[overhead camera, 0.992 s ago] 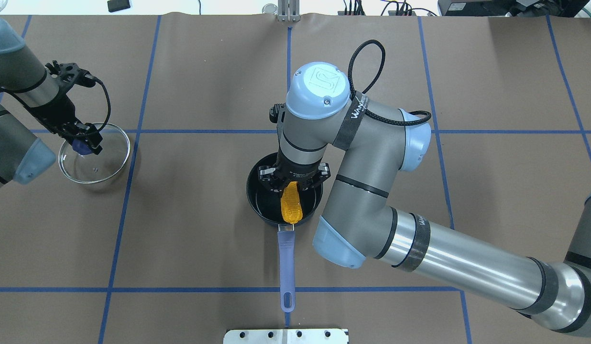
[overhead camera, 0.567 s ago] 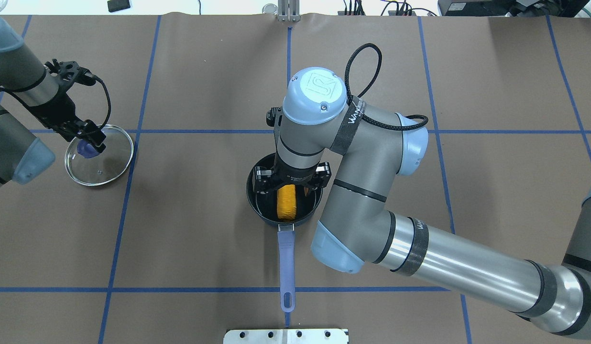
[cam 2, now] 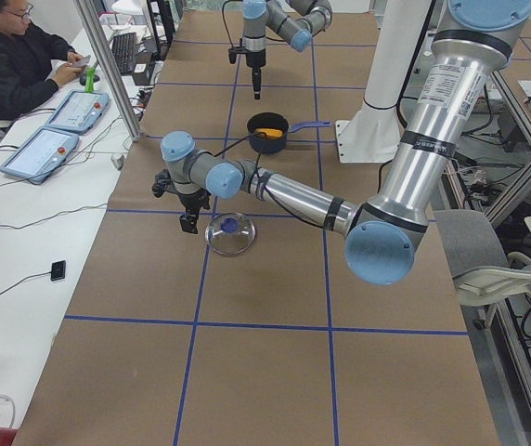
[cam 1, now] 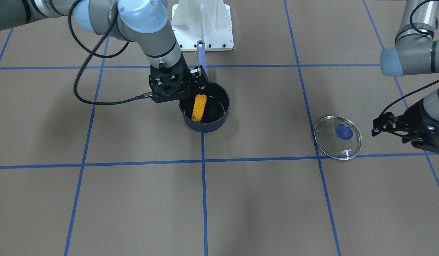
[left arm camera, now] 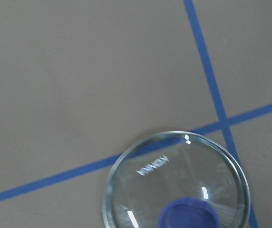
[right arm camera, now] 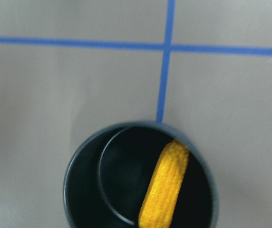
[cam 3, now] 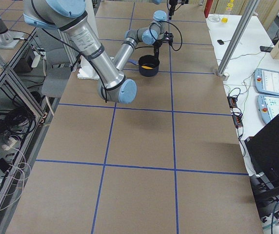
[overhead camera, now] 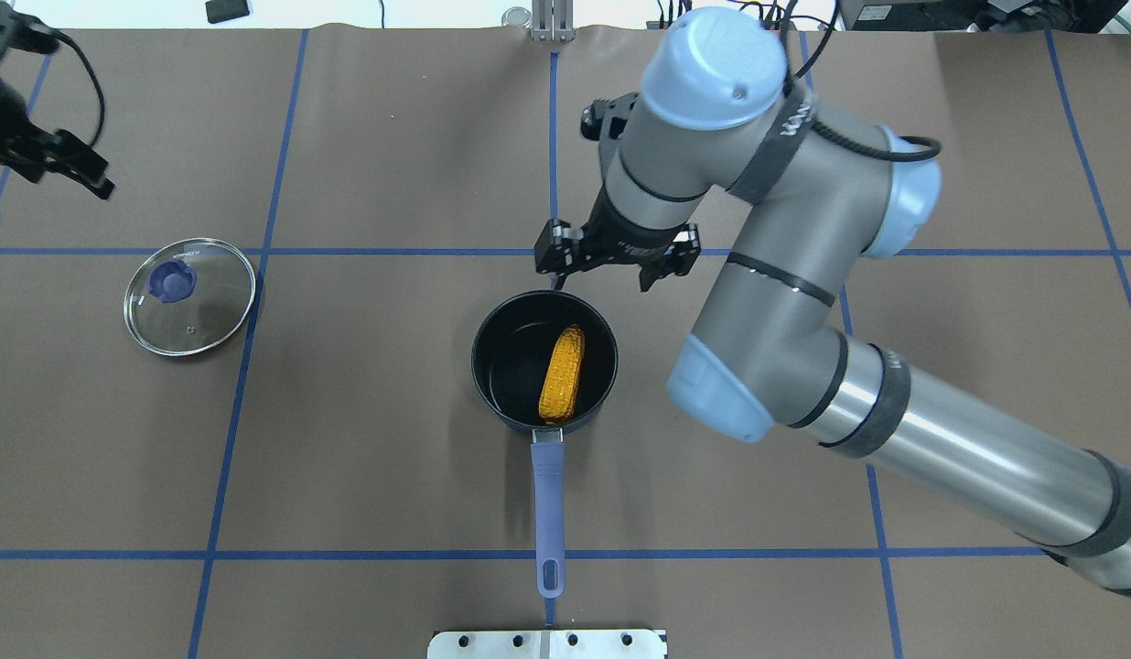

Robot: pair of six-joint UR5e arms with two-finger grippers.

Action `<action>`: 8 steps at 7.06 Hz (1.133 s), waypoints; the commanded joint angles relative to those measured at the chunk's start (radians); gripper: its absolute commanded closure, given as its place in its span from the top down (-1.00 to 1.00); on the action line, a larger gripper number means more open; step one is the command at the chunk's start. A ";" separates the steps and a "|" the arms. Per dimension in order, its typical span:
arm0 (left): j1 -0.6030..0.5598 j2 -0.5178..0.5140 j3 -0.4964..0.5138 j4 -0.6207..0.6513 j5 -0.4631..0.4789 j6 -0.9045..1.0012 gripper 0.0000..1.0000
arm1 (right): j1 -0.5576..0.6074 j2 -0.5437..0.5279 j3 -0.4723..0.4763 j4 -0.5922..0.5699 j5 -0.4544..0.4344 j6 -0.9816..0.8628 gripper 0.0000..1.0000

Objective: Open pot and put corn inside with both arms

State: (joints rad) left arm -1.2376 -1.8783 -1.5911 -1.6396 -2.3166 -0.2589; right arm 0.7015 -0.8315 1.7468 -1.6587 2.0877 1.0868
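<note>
Brown blue-taped bench (overhead camera: 364,439) carrying everything. Right pincer (overhead camera: 611,264) hanging spread, empty, beside small dark navy long-handled pot (overhead camera: 511,371). Left pincer (cam 1: 386,125) hovering near round glass lid (overhead camera: 189,296); grip state: open, empty. Orange-yellow corn cob (overhead camera: 563,373) lying inside pot. Placing seemingly finishing; next: arms retreating clear.

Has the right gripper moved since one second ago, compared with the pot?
Yes. In the overhead view the right gripper was over the pot; now it is beyond the pot's far rim, away from the robot.
</note>
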 commanded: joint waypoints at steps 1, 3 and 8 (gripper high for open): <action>-0.104 0.112 -0.079 0.001 0.000 0.121 0.99 | 0.114 -0.094 0.022 0.000 -0.050 -0.037 1.00; -0.170 0.214 -0.131 -0.005 -0.001 0.156 0.99 | 0.218 -0.156 0.034 -0.019 -0.035 -0.080 1.00; -0.190 0.257 -0.142 -0.008 -0.001 0.178 0.99 | 0.562 -0.262 0.011 -0.374 0.100 -0.847 1.00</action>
State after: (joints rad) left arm -1.4206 -1.6334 -1.7325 -1.6463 -2.3178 -0.0828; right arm 1.1838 -1.0531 1.7812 -1.9946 2.0960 0.3729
